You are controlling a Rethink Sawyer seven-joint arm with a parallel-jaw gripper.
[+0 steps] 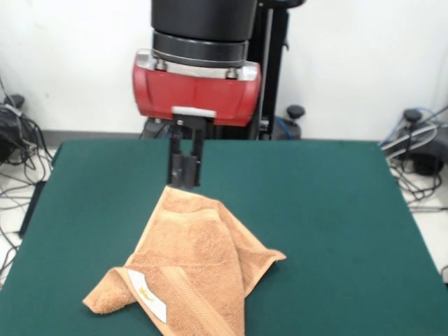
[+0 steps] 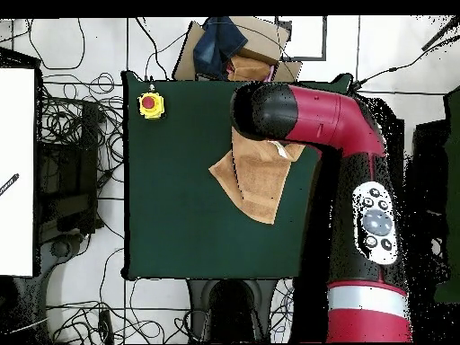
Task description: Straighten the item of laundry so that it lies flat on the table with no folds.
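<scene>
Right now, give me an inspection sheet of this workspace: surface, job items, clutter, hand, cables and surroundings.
Surface: green table, bare apart from the items below.
Job items: orange towel is bunched and folded, its far corner lying on the table, white label showing near the front edge.
Clutter: yellow box with a red button sits at one table corner.
Hand: high above the table; it is closed and not gripping the towel.
Cables: many loose black cables on the floor beside the table.
Surroundings: cardboard and dark cloth beyond the table edge; white wall behind.
</scene>
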